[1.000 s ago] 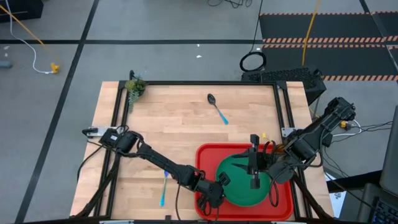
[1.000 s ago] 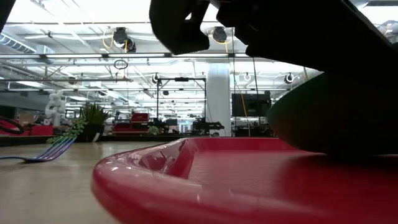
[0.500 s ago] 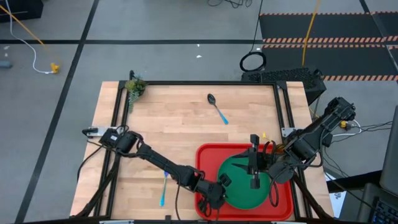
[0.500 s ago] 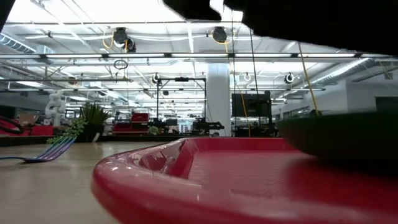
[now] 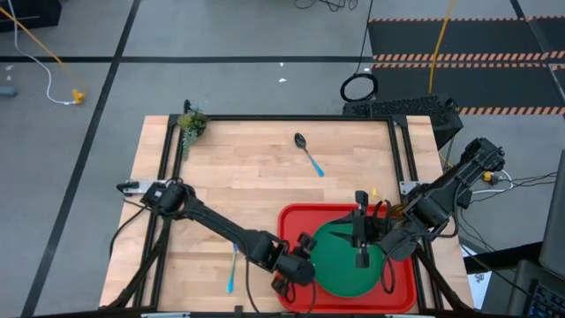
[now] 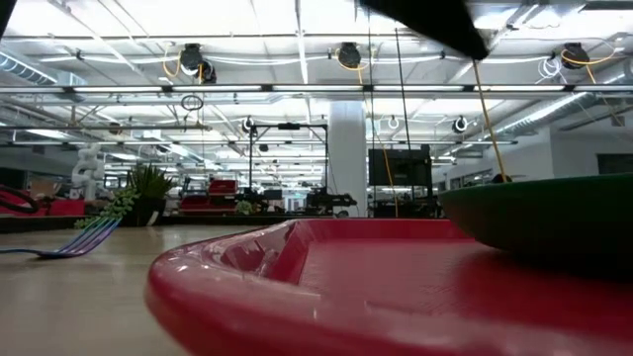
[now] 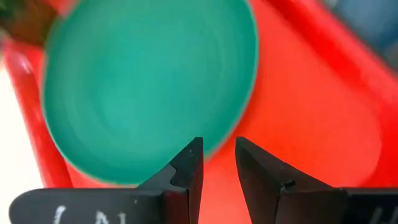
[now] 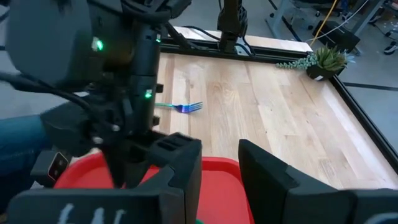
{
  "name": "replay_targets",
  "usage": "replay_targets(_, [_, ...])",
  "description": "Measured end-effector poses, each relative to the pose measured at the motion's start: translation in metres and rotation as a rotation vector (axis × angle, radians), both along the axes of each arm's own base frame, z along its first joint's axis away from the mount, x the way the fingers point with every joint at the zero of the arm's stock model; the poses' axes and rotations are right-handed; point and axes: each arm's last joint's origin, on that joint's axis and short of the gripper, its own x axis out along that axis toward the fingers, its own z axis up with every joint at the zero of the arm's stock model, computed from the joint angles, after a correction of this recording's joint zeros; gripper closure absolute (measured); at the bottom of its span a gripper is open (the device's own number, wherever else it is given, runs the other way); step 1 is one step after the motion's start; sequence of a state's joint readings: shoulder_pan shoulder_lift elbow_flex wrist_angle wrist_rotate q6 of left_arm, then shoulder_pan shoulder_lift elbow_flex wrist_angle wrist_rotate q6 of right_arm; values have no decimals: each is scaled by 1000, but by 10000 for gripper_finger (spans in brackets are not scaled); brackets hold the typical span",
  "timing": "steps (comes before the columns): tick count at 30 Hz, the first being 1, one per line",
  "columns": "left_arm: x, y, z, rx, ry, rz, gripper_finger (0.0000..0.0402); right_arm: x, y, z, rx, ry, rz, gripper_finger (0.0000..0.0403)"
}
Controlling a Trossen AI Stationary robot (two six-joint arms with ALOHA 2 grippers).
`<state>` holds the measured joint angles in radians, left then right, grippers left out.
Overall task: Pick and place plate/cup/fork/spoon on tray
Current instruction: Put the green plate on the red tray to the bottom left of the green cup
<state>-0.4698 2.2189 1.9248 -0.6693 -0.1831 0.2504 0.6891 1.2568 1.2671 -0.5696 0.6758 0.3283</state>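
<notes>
I had the dark-green plate (image 5: 350,259) lying flat in the red tray (image 5: 294,217), and my left gripper (image 7: 217,163) hung over the tray's near-left corner just off the plate's rim, its fingers parted a little with nothing between them. My right gripper (image 8: 219,163) waited above the tray, likewise unclenched and empty. I judged the plate step finished, so the next move called for the left arm to swing over to the fork (image 5: 232,268) on the wood beside the tray, with the spoon (image 5: 308,154) well apart near the far edge.
</notes>
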Motion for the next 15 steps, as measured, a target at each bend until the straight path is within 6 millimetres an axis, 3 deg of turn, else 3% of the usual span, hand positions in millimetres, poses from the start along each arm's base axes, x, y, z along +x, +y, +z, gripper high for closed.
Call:
replay_targets(8, [-4,7,-28,44,87,70,305,0,0,-1,-5,6,1,303])
replay_targets(15, [5,18,-40,-4,21,137,305,0,0,-1,-7,9,1,303])
